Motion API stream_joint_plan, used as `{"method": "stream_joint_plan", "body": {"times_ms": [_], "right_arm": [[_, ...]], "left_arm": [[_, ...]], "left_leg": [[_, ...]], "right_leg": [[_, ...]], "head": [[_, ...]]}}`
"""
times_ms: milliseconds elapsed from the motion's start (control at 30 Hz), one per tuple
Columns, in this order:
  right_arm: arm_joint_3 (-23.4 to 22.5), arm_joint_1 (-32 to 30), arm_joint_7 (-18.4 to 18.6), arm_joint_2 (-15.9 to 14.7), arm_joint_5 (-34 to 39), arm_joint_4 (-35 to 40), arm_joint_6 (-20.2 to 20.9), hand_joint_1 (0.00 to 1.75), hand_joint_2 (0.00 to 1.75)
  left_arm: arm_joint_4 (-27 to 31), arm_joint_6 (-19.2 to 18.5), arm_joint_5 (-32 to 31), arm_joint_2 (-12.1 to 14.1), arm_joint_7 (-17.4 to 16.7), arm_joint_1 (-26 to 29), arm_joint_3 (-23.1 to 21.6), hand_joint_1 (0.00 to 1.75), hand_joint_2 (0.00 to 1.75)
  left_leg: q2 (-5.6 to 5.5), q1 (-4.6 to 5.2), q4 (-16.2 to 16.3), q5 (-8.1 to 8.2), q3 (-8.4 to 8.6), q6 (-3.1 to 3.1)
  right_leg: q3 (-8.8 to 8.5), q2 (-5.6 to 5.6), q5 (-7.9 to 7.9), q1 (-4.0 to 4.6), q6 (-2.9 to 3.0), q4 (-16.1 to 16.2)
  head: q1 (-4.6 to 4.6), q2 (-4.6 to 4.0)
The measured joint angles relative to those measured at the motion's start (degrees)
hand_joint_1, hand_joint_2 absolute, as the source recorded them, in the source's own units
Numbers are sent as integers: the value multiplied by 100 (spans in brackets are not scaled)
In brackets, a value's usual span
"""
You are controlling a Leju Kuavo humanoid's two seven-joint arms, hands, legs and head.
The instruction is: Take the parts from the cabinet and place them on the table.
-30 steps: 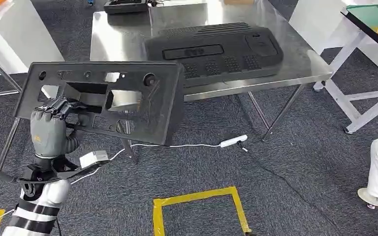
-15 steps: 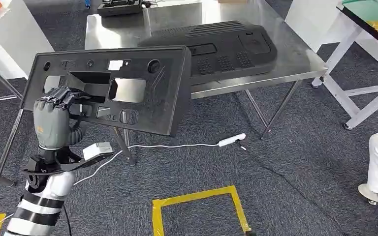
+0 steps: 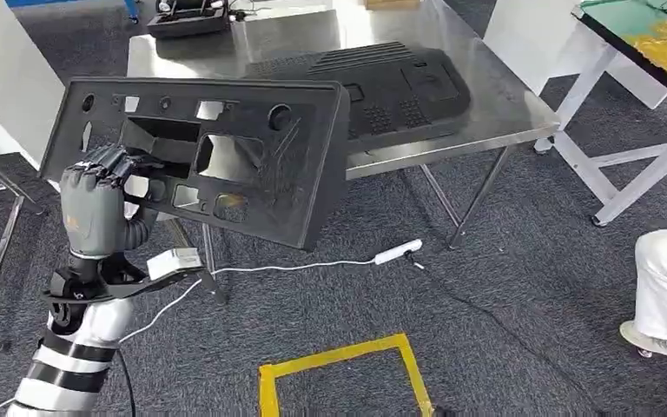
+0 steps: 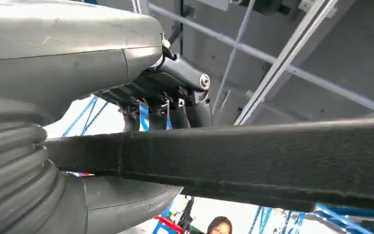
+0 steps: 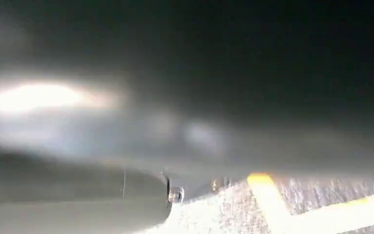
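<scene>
- The left hand is gripping a black plastic panel by the rim of one of its cut-outs, holding it tilted in the air at the steel table's near-left corner.
- The panel's far edge is overlapping the table's front edge; bare steel is showing to the table's right.
- A ribbed black cover is lying flat on the table.
- The right hand is showing blurred over carpet; I cannot tell its state.
- Grey carpet and a yellow tape square are lying before the table.

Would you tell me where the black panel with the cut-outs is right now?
In the head view, the black panel is on the left, gripped by the left hand and raised before the steel table.
</scene>
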State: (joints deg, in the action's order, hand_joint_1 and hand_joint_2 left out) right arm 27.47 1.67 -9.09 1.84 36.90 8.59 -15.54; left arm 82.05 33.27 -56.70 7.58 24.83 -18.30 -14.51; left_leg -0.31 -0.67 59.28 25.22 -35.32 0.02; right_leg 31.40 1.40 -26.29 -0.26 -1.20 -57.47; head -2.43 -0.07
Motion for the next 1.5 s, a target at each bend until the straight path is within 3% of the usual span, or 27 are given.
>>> {"method": "stream_joint_plan", "body": {"times_ms": [100, 133, 233, 267, 333, 400, 467, 567, 633, 733, 767, 800, 833, 900, 933, 967, 1000, 1067, 1100, 1133, 1233, 1267, 1300, 1333, 1400, 1433, 1500], "right_arm": [[15, 3, 0, -4, -2, 0, -2, 0, 0], [18, 11, -2, -4, -5, 0, -2, 0, 0], [29, 9, -7, -2, -18, 0, -2, 0, 0], [37, -3, -7, -2, -18, 0, -2, 0, 0], [48, -13, -7, -7, -18, -2, -2, 0, 0], [55, -8, -9, -18, -18, -2, -2, 0, 0], [59, 8, -9, -17, -15, 0, -2, 0, 0], [59, -14, -15, -20, -11, -2, 0, 0, 0], [61, -22, -15, -13, -13, -2, 2, 0, 0], [66, 2, -15, -13, -15, -2, 4, 0, 0], [68, -5, -11, -11, -15, -2, 4, 0, 0], [70, -14, -7, -11, -15, -2, 7, 0, 0], [77, -22, -7, -11, -18, -2, 7, 0, 0], [99, -21, -7, -7, -18, -2, 7, 0, 0], [105, -27, -7, 4, -18, -2, 9, 0, 0], [107, -16, -7, 0, -18, -2, 11, 0, 0], [109, -4, -7, 0, -18, -2, 15, 0, 0], [118, -12, -4, 4, -22, -2, 17, 0, 0], [118, -3, -7, -22, -26, -2, 17, 0, 0], [120, 1, -7, -17, -31, -2, 20, 0, 0], [127, 17, -9, -15, -33, -2, 20, 0, 0], [133, 15, -9, -15, -33, -2, 24, 0, 0], [142, 0, -7, -15, -33, -2, 28, 0, 0], [147, -12, -9, -15, -33, -2, 35, 0, 0], [151, -7, -9, -24, -33, -2, 37, 0, 0], [153, -8, -9, -31, -33, -2, 37, 0, 0], [155, 12, -9, -31, -33, -2, 37, 0, 0]], "left_arm": [[0, -37, 18, -17, -42, -41, -22, 175, 175], [0, -37, 20, -33, -48, -78, -20, 175, 175], [-20, -52, 22, -46, -52, -103, -30, 175, 175], [-41, -57, 20, -46, -50, -101, -44, 175, 175], [-57, -68, 22, -46, -53, -100, -52, 175, 175], [-57, -70, 24, -50, -70, -106, -50, 175, 175], [-77, -70, 24, -55, -79, -124, -50, 175, 175], [-96, -87, 22, -57, -85, -125, -66, 175, 175], [-107, -96, 22, -57, -99, -150, -70, 175, 175], [-160, -105, -17, -66, -118, -179, -87, 175, 175], [-192, -105, -56, -66, -146, -173, -96, 175, 175], [-217, -107, -105, -66, -166, -174, -107, 175, 175], [-238, -111, -118, -66, -193, -177, -114, 175, 175], [-249, -118, -151, -66, -214, -183, -114, 175, 175], [-265, -120, -166, -66, -228, -198, -116, 175, 175], [-284, -122, -188, -68, -243, -224, -122, 175, 175], [-289, -135, -227, -68, -260, -233, -131, 175, 175], [-306, -151, -284, -68, -293, -269, -140, 175, 175], [-319, -157, -291, -74, -304, -317, -144, 175, 175], [-326, -157, -306, -79, -313, -368, -157, 175, 175], [-363, -175, -312, -92, -335, -430, -166, 175, 175], [-389, -199, -330, -94, -341, -426, -177, 175, 175], [-415, -212, -343, -96, -346, -425, -199, 175, 175], [-439, -225, -343, -98, -346, -424, -214, 175, 175], [-466, -245, -343, -109, -350, -438, -216, 175, 175], [-477, -251, -339, -118, -354, -450, -216, 175, 175], [-494, -258, -334, -127, -359, -486, -221, 175, 175]], "left_leg": [[-5, -42, -63, 14, 105, 110], [-1, -48, -64, 31, 116, 142], [5, -46, -64, 90, 145, 190], [1, -47, -64, 114, 173, 186], [-8, -54, -64, 180, 265, 163], [-2, -57, -73, 261, 361, 114], [1, -22, -101, 315, 381, 41], [6, -21, -107, 340, 492, -54], [22, -42, 222, 439, 365, -84], [12, -39, 1412, 915, -387, -101], [14, -39, 1577, 976, -568, -94], [14, -39, 1496, 880, -620, -77], [13, -33, 1203, 622, -562, -46], [13, -3, 305, -65, -259, 39], [6, 28, 3, -262, -169, 97], [21, 48, -56, -30, -175, 85], [10, 62, -33, -157, -125, 105], [7, 76, -64, -171, -122, 167], [10, 14, -114, -188, -66, 185], [7, 12, -129, -171, -34, 212], [6, 5, -129, -100, -9, 244], [2, 6, -128, -69, 14, 245], [-12, 5, -128, -32, 55, 241], [-29, 5, -128, 10, 114, 231], [-30, 5, -130, 101, 254, 200], [-29, 8, -141, 143, 286, 173], [-35, 60, -134, 214, 296, 110]], "right_leg": [[107, -51, -69, -8, -85, -176], [280, -68, -169, -1, -86, -475], [1118, -76, -570, -35, -70, -1776], [1266, -79, -539, -44, -102, -1890], [1103, -86, -150, -57, -213, -1287], [669, -140, 439, -57, -300, -185], [627, -162, 288, 3, -53, 8], [486, -126, 387, -15, 61, 36], [324, -109, 336, -52, 134, 72], [236, -89, 250, -12, 215, 70], [191, -76, 216, 6, 224, 70], [143, -66, 176, 22, 223, 70], [77, -51, 134, 35, 220, 69], [-61, -37, 41, 54, 202, 70], [-24, -32, -2, 57, 179, 70], [-63, -13, -19, 99, 152, 51], [-28, -24, -41, 94, 120, 45], [-57, -28, -58, 80, 61, 82], [-4, -39, -106, 95, 26, 46], [69, -62, -174, 94, 8, -151], [932, -81, -541, 23, -14, -1500], [1203, -86, -554, 11, -47, -1825], [1296, -89, -453, 0, -99, -1809], [1224, -93, -227, -7, -163, -1496], [808, -106, 349, -10, -241, -433], [634, -143, 549, 3, -213, 44], [553, -134, 486, 54, -58, 83]], "head": [[2, 0], [11, 0], [35, 0], [37, 0], [46, 0], [48, 0], [57, 0], [55, 0], [28, 0], [0, 0], [-2, 0], [7, 0], [-2, 0], [2, 0], [9, 0], [18, 0], [13, 0], [9, 0], [13, 0], [37, 0], [57, 0], [66, 0], [59, 0], [74, 0], [79, 0], [83, 0], [72, 0]]}}
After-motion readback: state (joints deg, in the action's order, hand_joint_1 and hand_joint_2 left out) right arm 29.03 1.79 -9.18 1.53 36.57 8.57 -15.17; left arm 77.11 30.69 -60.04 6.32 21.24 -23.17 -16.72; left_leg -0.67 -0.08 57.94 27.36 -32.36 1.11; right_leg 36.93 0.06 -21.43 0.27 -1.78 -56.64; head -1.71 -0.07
